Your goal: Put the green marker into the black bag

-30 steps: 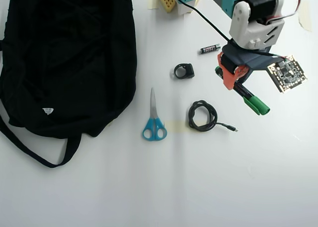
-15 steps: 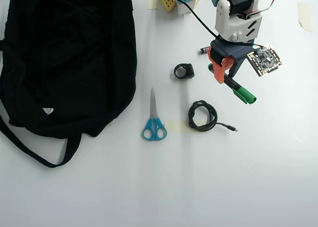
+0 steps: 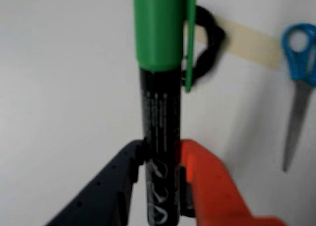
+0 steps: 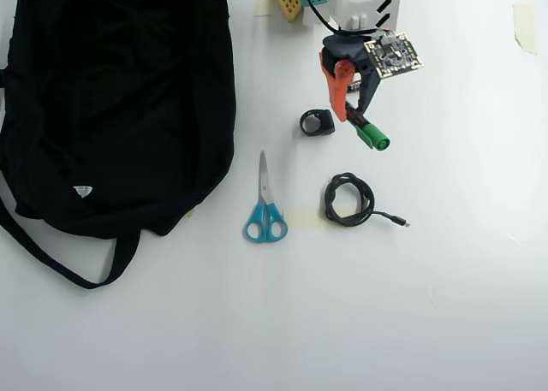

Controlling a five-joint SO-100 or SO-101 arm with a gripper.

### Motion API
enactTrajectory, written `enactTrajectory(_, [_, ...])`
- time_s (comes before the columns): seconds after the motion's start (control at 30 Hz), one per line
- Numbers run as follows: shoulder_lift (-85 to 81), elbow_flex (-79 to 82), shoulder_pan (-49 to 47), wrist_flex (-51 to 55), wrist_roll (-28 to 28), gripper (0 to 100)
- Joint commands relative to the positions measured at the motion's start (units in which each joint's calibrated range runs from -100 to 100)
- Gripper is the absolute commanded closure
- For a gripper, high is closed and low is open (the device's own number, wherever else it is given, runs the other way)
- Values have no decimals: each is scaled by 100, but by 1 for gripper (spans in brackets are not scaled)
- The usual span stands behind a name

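One second of travel has taken the gripper from the right side of the overhead view leftward and up toward the arm base, carrying the green marker with it; the scissors, coiled cable and small black ring-shaped part have not shifted. Arm is now folded back near the top edge, wrist board facing the camera, gripper angled down and to the right in the overhead view. Jaws are clamped on the marker's dark barrel: wrist view shows the gripper with its dark finger and orange finger pressing either side. Marker sticks out past the fingertips, green cap and clip at the far end, white print on the barrel. It hangs above the worktop just right of the ring part, well apart from the black bag, which lies at the left with a strap trailing below.
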Motion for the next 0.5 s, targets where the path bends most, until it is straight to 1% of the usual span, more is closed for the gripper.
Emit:
enactTrajectory(0.0, [-700, 134, 355, -170, -5, 98])
enactTrajectory(0.3, [-1264, 125, 1103, -196, 53, 98])
enactTrajectory(0.47, [-1463, 152, 1357, -196, 58, 98])
